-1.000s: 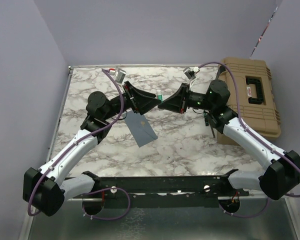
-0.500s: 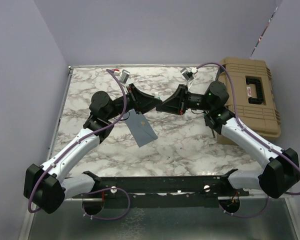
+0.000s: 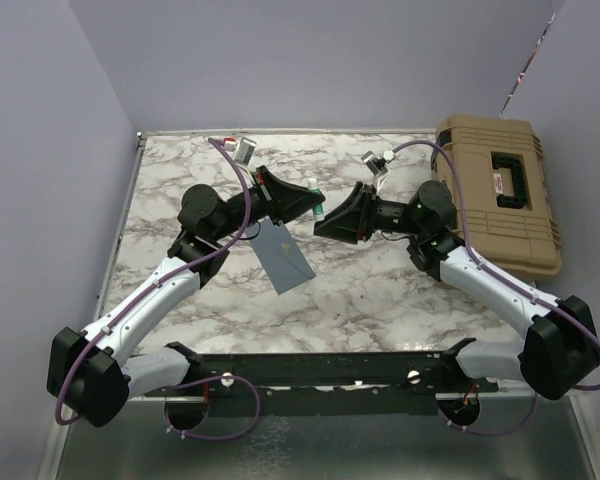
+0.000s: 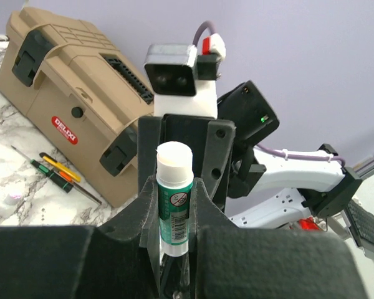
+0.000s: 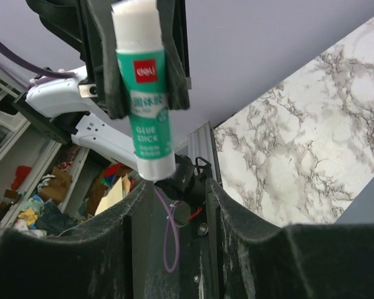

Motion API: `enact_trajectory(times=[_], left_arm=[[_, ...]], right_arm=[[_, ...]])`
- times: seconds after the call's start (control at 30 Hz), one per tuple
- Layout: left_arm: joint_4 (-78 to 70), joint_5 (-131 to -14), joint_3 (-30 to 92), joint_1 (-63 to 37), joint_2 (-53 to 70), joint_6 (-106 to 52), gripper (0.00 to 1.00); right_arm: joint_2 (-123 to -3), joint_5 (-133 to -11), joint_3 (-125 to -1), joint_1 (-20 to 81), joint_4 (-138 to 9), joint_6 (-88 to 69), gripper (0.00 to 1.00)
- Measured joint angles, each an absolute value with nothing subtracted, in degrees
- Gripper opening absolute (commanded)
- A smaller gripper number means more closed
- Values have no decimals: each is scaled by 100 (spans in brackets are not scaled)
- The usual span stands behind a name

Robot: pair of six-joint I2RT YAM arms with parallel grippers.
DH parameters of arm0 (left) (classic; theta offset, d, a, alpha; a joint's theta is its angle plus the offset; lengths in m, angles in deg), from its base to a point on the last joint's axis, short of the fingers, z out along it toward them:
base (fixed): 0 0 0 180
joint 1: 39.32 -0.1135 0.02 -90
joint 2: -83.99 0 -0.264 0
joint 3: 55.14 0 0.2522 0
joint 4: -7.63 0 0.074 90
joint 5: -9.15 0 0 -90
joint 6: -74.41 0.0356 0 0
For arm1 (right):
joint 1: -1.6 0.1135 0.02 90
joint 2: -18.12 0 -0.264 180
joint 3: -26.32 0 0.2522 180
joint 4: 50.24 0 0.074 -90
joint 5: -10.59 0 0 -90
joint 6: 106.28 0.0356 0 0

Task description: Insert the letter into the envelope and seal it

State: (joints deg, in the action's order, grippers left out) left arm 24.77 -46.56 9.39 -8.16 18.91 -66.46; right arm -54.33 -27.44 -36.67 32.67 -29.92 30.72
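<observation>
Marble table (image 3: 400, 290), envelope (image 3: 282, 255) flat near L claw (image 3: 312, 200), which grips glue stick (image 4: 174, 205), R claw (image 5: 174, 190) released just opposite

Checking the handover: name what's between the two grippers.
A glue stick, clamped by the left gripper, its end toward the right gripper; clearest in the right wrist view.
</observation>
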Motion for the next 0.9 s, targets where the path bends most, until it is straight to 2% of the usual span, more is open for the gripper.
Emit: enact_trajectory(times=[0.07, 0.23, 0.33, 0.6, 0.8, 0.9], left_arm=[[2558, -4707, 939, -814, 1891, -6718, 0], [2722, -4755, 939, -812, 1891, -6867, 0], [2796, -4790, 939, -812, 1891, -6959, 0], [2931, -4816, 939, -809, 1891, -7101, 0], [3021, -4827, 936, -812, 1891, -7110, 0], [3058, -4840, 910, -812, 1891, -7110, 0]], right_arm=[[-5435, -2744, -3553, 3267, -2793, 3243, 42], [-5444, -2746, -3442, 3267, -2023, 3719, 53], [-5507, -2766, -3416, 3267, -1558, 3981, 54], [-5837, -2899, -3413, 3267, -830, 4499, 49], [-6003, -2904, -3416, 3267, -404, 4825, 40], [-6010, -2904, -3422, 3267, -360, 4888, 40]])
